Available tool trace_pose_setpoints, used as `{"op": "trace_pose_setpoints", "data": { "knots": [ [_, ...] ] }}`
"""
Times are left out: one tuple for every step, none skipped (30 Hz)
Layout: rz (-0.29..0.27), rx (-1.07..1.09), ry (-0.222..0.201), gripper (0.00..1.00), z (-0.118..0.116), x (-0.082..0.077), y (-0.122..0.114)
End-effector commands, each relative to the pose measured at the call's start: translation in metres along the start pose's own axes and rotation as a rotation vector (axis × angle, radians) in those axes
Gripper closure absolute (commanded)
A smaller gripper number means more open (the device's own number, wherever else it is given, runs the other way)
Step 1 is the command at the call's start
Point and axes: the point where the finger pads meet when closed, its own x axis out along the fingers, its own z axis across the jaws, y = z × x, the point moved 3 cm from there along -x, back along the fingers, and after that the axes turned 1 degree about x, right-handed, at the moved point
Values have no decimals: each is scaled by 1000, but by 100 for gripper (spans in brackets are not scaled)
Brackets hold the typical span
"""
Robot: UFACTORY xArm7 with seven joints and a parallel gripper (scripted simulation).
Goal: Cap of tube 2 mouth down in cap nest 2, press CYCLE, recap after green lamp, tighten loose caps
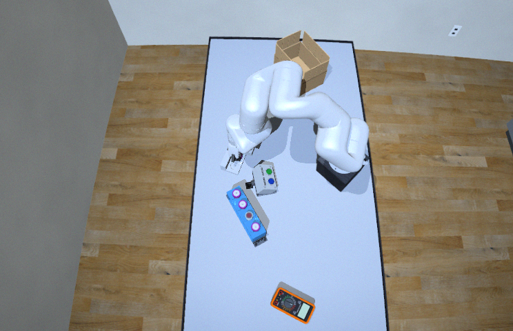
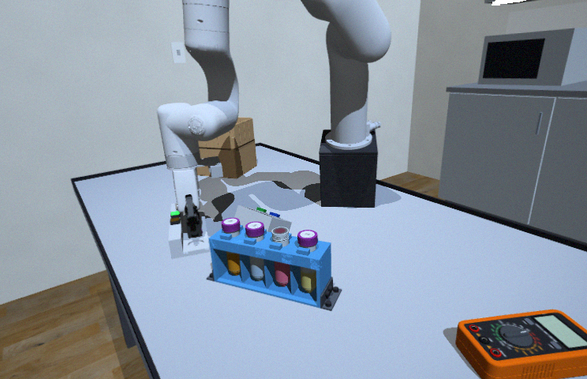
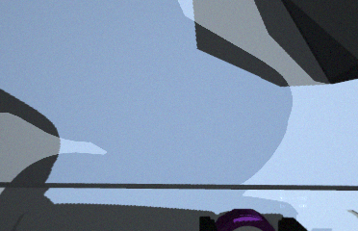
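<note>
Status, step 3 starting.

- Tube 2 (image 2: pixel 280 233) stands open in the rack (image 2: pixel 222 252), its threaded neck bare and red liquid below. You can count step 1 as done.
- The green lamp (image 2: pixel 174 214) on the tray (image 2: pixel 176 245) is lit. You may take it that the aspirate step has ended, so step 2 is done too.
- The gripper (image 2: pixel 193 234) is down on the tray, pointing straight down. The wrist view shows the purple cap (image 3: pixel 244 220) at the bottom edge, between the two dark fingertips. The jaws are clenching on it, and I judge they have it by the sides. The cap is low at the tray, not carried off. Whether it has left its nest, you cannot tell from these views.
- The other caps (image 2: pixel 255 228) sit on tubes 1, 3 and 4. Their tightness cannot be read from here.

Left for you:
1. Lift the cap and bring it over tube 2.
2. Screw it down until it stops.
3. Test the three other caps and tighten any loose one.
4. Release.
5. Press READY (image 1: pixel 269 170), the green key on the housing (image 1: pixel 260 187) near the rack.

Judged roughly half done. The re-capping and the checks are all ahead.
</note>
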Motion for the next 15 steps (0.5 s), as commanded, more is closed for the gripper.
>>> {"op": "trace_pose_setpoints", "data": {
  "knots": [
    [-3, 0, 0, 100, 0, -1, -1],
    [-3, 0, 0, 100, 0, -1, -1],
    [-3, 0, 0, 100, 0, -1, -1],
    [-3, 0, 0, 100, 0, -1, -1],
    [-3, 0, 0, 100, 0, -1, -1],
    [-3, 0, 0, 100, 0, -1, -1],
    [-3, 0, 0, 100, 0, -1, -1],
    [-3, 0, 0, 100, 0, -1, -1],
    [-3, 0, 0, 100, 0, -6, -1],
    [-3, 0, 0, 100, 0, -11, -1],
    [-3, 0, 0, 100, 0, -16, -1],
    [-3, 0, 0, 100, 0, -21, -1],
    [-3, 0, 0, 100, 0, -21, -1],
    [-3, 0, 0, 100, 0, -21, -1],
    [-3, 0, 0, 100, 0, -26, -1]
  ]
}}
